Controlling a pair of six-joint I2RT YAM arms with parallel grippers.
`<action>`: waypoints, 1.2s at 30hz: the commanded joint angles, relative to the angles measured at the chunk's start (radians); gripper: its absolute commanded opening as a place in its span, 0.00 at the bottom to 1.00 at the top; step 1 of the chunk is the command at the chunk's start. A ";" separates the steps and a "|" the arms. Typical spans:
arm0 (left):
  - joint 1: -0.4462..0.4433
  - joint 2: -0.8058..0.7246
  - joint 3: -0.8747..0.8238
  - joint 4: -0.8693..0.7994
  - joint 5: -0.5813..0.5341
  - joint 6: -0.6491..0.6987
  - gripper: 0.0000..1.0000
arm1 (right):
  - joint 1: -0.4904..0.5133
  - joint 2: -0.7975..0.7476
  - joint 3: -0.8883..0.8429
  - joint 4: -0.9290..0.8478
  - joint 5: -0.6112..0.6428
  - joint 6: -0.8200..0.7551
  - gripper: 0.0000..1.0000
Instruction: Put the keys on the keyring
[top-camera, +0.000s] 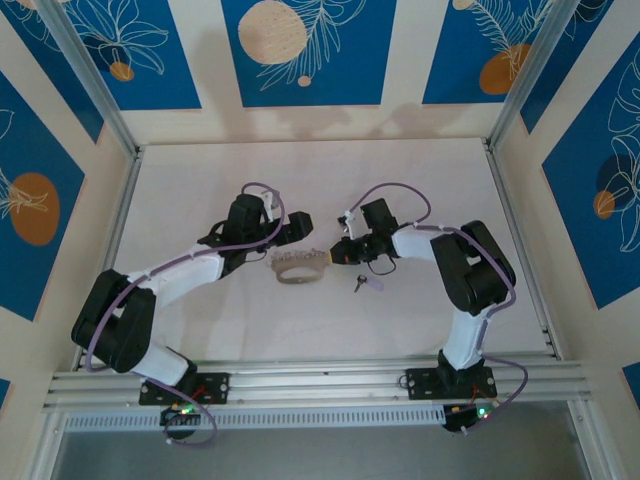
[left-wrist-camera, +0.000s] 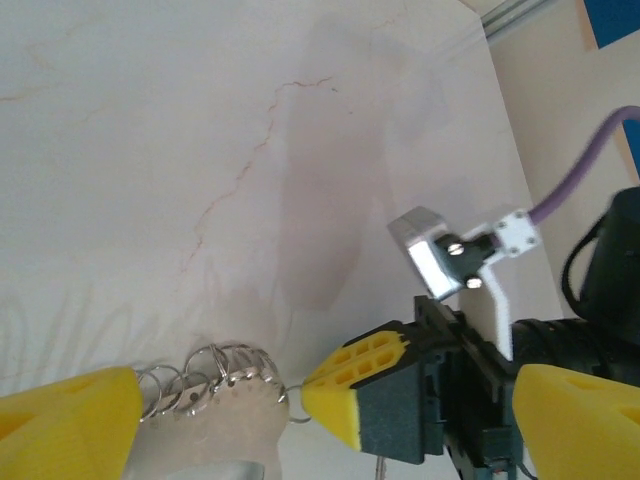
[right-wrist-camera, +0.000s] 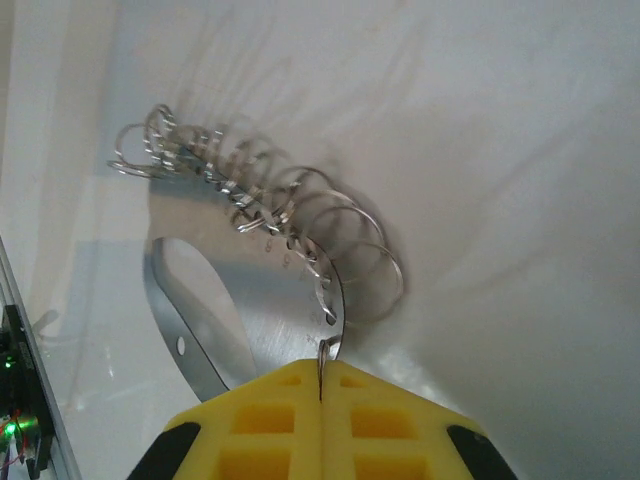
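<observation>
The keyring (top-camera: 298, 268) is a pale metal oval plate with a fringe of small wire rings along one edge, lying mid-table. My right gripper (top-camera: 333, 256) is shut at its right end. In the right wrist view the yellow fingertips (right-wrist-camera: 321, 372) pinch one small wire ring at the corner of the plate (right-wrist-camera: 262, 312). My left gripper (top-camera: 296, 240) hovers just behind the keyring, open wide. Its yellow pads (left-wrist-camera: 70, 425) straddle the ring fringe (left-wrist-camera: 215, 372) and the right gripper's tip (left-wrist-camera: 352, 388). A tiny key (top-camera: 362, 284) with a lilac head lies loose on the table below the right gripper.
The table is a pale marbled board (top-camera: 300, 180) with aluminium rails (top-camera: 320, 378) along the near edge and sides. Purple cables loop over both wrists. Both arms reach in toward the middle and nearly meet there.
</observation>
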 joint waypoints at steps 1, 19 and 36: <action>0.017 -0.052 0.038 -0.062 -0.005 -0.030 0.97 | -0.005 -0.103 -0.007 0.019 0.000 -0.015 0.00; 0.112 -0.223 0.190 -0.187 0.165 0.128 0.97 | -0.006 -0.405 0.089 0.283 -0.067 -0.059 0.00; 0.120 -0.226 0.270 -0.023 0.386 0.186 0.76 | -0.010 -0.414 0.135 0.543 -0.165 0.146 0.00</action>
